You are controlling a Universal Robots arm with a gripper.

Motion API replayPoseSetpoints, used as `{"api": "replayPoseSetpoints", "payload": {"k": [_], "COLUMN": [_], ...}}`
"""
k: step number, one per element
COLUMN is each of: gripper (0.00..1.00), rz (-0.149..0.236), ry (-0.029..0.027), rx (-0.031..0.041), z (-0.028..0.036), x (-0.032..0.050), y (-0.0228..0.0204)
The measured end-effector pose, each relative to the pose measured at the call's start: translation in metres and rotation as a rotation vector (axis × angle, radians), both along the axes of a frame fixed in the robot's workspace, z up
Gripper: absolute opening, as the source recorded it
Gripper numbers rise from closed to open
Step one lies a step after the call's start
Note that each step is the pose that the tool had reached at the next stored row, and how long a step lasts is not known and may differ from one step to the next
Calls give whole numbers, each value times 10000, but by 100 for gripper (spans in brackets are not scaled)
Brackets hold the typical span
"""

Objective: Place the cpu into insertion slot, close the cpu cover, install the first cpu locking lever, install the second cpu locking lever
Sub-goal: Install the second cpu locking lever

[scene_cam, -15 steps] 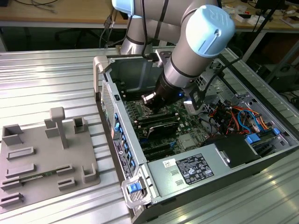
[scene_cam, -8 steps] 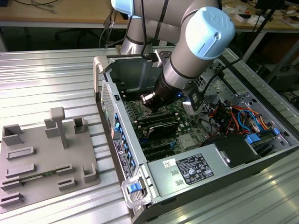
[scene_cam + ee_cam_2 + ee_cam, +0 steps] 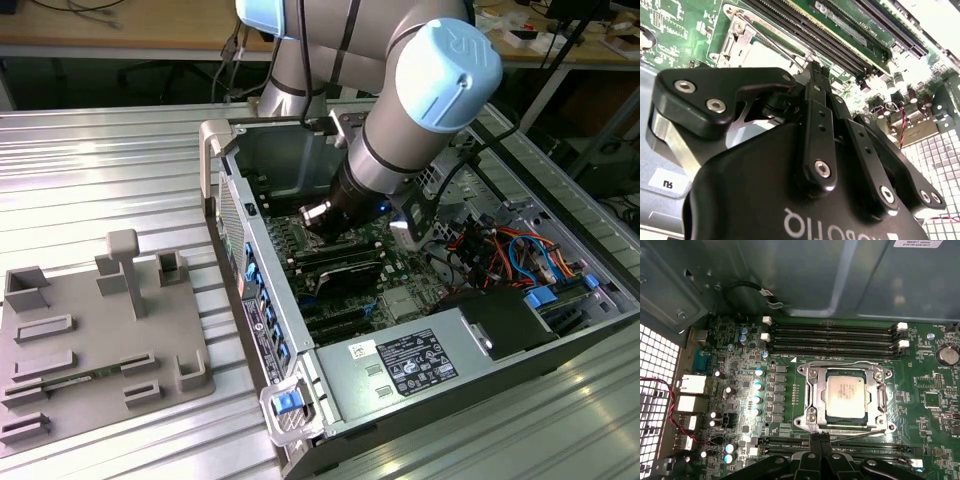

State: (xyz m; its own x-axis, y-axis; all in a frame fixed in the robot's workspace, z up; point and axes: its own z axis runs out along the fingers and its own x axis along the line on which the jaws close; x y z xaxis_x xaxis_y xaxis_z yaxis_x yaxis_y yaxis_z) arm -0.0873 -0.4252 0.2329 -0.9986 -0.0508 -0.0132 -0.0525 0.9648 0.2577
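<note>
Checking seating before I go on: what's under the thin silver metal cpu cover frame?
Through the cpu cover's cut-out, the silver-grey square cpu lies flat. The insertion slot underneath is hidden by both.

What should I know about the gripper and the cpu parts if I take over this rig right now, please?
Gripper: fingers together, holding nothing, tips at the socket's edge near a thin locking lever.
The cpu sits in the insertion slot on the motherboard.
The cpu cover lies closed over it, chip showing through the cut-out.
Done: cpu placed, cover down.
Left: whether either lever is latched is unclear from these views; check both.
</note>
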Motion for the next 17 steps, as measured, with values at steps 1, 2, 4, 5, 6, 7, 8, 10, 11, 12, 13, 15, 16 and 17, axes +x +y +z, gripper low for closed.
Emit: {"api": "replayPoseSetpoints", "payload": {"k": [1,2,4,5,6,7,8,10,11,12,13,15,16,17], "gripper": [11,11,11,11,11,11,11,11,11,11,11,11,11,11], "rz": [-2,-3,-2,-2,-2,-1,0,3,4,4,3,4,7,10], "ry": [0,0,1,1,0,0,0,2,2,2,1,0,0,2], "rx": [0,1,-1,0,0,1,2,-1,-2,-2,0,1,1,1], "z": [-12,-32,-53,-54,-55,-58,-61,-84,-90,-98,-111,-130,-145,-155], "x": [-4,-10,-11,-11,-11,-14,-21,-43,-43,-43,-45,-47,-53,-60], "y": [0,1,12,21,32,47,50,59,63,68,76,83,88,92]}}
